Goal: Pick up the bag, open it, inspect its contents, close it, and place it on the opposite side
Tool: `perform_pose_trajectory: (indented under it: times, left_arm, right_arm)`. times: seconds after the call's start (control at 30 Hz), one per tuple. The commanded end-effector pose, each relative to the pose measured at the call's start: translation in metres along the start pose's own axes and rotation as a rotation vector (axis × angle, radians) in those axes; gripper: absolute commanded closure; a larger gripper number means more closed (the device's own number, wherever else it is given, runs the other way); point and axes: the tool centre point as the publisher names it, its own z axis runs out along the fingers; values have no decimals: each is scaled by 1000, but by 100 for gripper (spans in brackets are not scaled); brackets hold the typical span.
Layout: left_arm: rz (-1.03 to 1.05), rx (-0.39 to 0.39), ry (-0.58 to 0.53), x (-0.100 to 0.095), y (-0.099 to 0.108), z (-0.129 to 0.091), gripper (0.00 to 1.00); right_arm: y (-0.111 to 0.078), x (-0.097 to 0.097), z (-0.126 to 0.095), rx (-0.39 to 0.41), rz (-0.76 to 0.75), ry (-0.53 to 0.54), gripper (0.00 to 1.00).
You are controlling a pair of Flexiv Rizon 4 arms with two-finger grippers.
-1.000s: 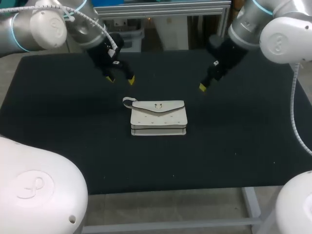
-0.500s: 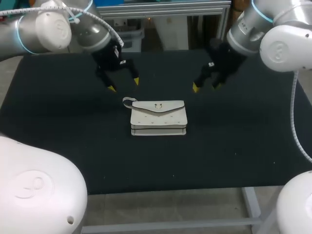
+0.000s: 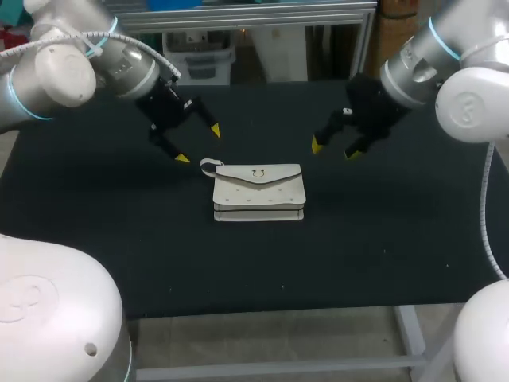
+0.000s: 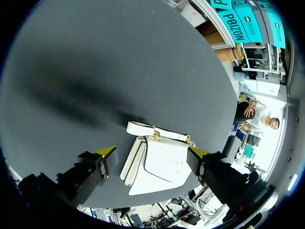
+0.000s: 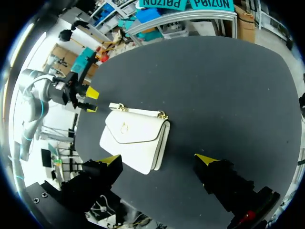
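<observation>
A closed white bag (image 3: 258,192) lies mid-surface (image 3: 95,215). The left tool (image 3: 199,144) hovers at its 10 o'clock, the right tool (image 3: 334,150) at 2 o'clock, both spread wide, holding nothing.

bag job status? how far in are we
Done: nothing that shows. The bag lies flat in the middle of the table, flap closed, untouched. In hand: the approach. The left gripper hovers open by the strap, and the right gripper hovers open off the bag's other far corner. Neither touches it. Left: pick up, open, inspect, close, place on the opposite side.
</observation>
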Motion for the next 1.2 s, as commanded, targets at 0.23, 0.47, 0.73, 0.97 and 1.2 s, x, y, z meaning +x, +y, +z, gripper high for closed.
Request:
perform_pose_trajectory:
  times: [0.23,0.47,0.73,0.97,1.2]
  left_arm:
    - [0,20,7,0,7,4,0]
    - [-30,-12,55,-7,16,18,0]
    - [126,-43,158,-14,23,28,0]
    - [233,-86,231,-11,24,28,0]
    - [318,-91,235,-6,30,32,0]
  right_arm:
    - [-3,-2,0,-11,-1,2,0]
    - [-9,12,15,-22,175,27,0]
    - [-8,14,29,-3,362,110,0]
    - [-4,12,39,31,441,142,0]
    - [12,11,50,103,450,206,0]
